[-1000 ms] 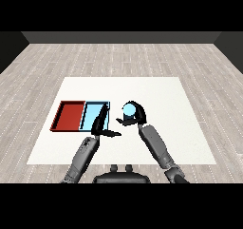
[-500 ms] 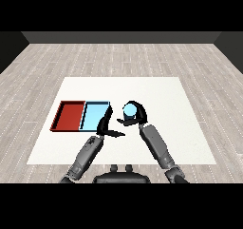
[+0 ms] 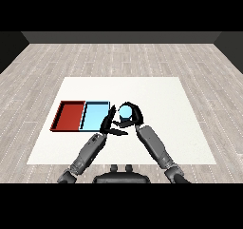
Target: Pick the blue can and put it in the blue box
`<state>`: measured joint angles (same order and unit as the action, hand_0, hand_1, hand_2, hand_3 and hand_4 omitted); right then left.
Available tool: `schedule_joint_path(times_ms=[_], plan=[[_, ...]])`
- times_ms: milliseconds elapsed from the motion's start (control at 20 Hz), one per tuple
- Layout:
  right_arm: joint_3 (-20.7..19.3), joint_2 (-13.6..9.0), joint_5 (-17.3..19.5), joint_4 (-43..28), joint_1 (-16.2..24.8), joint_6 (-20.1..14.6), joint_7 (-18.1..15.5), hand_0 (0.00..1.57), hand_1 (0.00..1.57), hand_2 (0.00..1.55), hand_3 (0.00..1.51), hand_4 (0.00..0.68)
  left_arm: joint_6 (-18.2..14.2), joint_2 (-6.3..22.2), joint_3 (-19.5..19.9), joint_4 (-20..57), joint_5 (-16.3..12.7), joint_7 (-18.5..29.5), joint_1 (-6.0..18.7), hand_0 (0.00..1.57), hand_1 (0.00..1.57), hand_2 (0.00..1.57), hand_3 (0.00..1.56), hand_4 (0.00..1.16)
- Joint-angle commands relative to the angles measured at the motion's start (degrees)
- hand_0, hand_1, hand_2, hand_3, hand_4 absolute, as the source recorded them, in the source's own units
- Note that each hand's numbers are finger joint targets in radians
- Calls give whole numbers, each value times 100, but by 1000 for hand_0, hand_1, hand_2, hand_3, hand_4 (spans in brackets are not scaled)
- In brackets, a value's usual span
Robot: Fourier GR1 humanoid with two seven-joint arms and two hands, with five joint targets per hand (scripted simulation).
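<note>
1. Head view: your right hand (image 3: 133, 115) curls round the blue can (image 3: 125, 112), held just right of the blue tray (image 3: 95, 115).
2. Your left hand (image 3: 110, 122) rests open-fingered at that tray's near right corner.
3. Carry step: next, move the can leftward into your open left hand, then release.

Two grey forearms, rounded and tapering, each built of smooth cylinder-like sections with a darker seam partway along. Each ends in a black hand: the left hand (image 3: 110, 124) shows slim black fingers and a thumb, the right hand (image 3: 134, 117) the same glossy black, with thicker-looking fingers.
</note>
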<state>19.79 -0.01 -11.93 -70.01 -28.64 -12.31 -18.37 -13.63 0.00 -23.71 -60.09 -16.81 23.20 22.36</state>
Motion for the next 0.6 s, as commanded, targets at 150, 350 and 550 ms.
schedule_joint_path(times_ms=[150, 350, 550], plan=[[286, 1, 41, -30, -105, -127, 86, 1394, 1394, 1426, 1391, 651, 435, 0, 278, 595, -112, 339, 311, 0, 0, 0, 0, 0], [-111, -1, 126, -62, -266, 263, 370, 1419, 1419, 1430, 1388, 651, 55, 0, -38, 480, -260, 70, 488, 0, 0, 0, 0, 0], [619, 1, -122, -155, -133, -300, 301, 1420, 1420, 1442, 1399, 617, -166, 0, -297, 461, -365, 96, 565, 0, 0, 0, 0, 0]])
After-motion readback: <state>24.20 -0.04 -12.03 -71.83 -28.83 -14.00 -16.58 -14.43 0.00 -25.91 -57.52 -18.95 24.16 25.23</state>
